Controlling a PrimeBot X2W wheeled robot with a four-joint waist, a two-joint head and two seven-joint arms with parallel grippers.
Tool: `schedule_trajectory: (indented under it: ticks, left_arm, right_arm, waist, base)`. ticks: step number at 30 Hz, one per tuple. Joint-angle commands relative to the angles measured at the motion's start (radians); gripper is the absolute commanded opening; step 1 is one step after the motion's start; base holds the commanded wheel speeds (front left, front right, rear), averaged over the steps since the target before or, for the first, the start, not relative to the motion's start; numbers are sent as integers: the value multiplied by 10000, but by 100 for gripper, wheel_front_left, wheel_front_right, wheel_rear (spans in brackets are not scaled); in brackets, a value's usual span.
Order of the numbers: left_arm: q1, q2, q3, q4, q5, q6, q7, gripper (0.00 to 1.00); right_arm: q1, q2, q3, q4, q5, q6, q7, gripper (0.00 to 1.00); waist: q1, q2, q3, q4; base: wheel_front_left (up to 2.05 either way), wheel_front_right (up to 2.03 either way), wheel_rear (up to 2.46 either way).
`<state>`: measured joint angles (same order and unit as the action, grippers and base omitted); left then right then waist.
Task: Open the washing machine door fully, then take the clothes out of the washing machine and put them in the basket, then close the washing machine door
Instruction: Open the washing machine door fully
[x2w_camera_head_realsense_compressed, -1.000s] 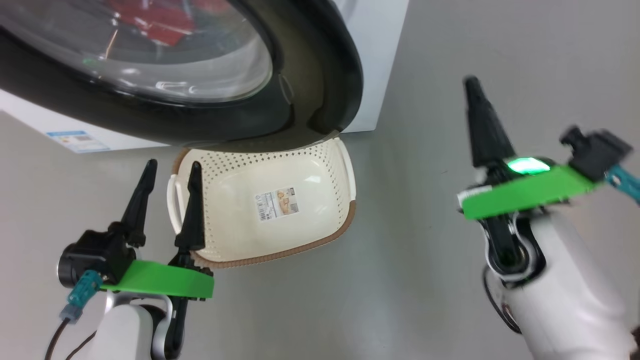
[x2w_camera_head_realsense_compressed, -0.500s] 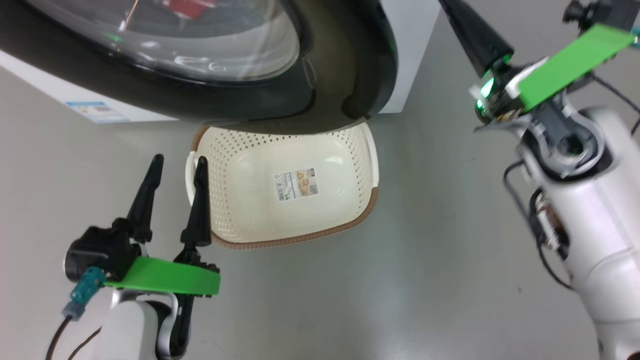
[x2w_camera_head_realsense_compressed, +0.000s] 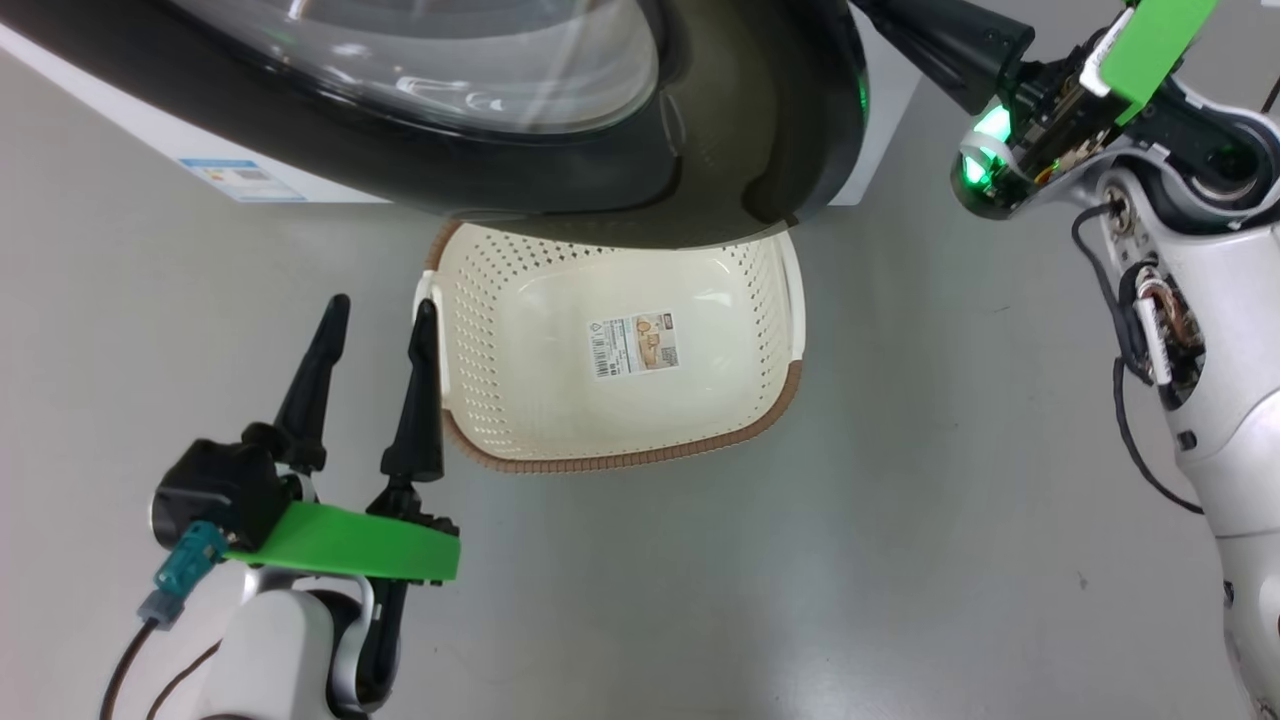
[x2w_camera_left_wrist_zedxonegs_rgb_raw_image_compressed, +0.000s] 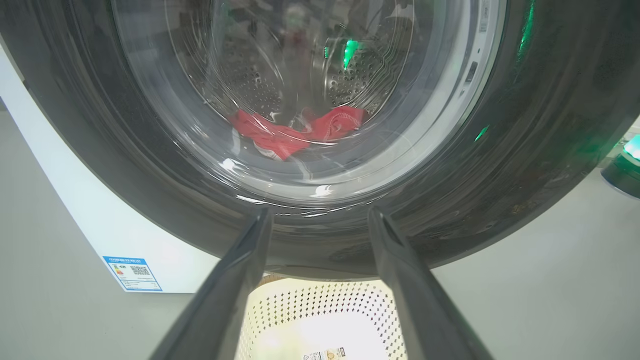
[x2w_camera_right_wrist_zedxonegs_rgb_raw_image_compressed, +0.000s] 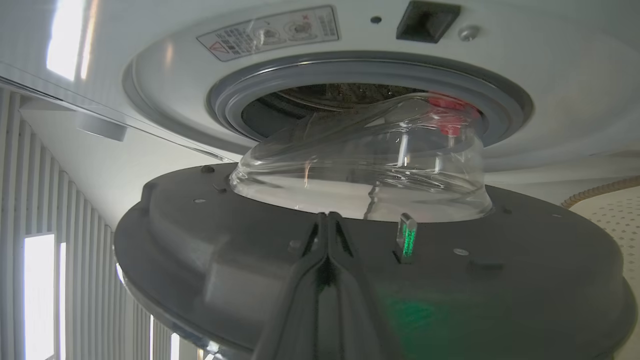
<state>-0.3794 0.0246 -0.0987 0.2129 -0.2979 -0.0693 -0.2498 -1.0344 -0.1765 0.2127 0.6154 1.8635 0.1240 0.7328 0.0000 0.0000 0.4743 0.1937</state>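
Door (x2w_camera_head_realsense_compressed: 760, 110) looked stiff and slippery, best pushed at its black rim; left jaws stood wide, right jaws shut.

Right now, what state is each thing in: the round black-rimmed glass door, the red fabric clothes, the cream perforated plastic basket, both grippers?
Round black-rimmed glass door: partly open, not fully.
Red fabric clothes: inside the steel drum.
Cream perforated plastic basket: empty except a paper label.
Left gripper: open, empty.
Right gripper: shut, empty.
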Motion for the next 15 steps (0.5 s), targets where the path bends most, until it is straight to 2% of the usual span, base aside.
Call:
schedule_trajectory:
  ticks: [1, 15]
  left_arm:
    - [-88, 256, 252, -211, -37, 95, -120, 100]
    - [56, 256, 507, -134, 160, 57, -120, 100]
  right_arm:
    - [-183, 191, 19, -187, -51, 67, 109, 0]
    - [507, 777, -369, -883, -747, 67, 1291, 0]
  waist:
    - [0, 0, -8, 39]
    - [0, 0, -397, -174]
  base:
    - [0, 0, 0]
    - [0, 0, 0]
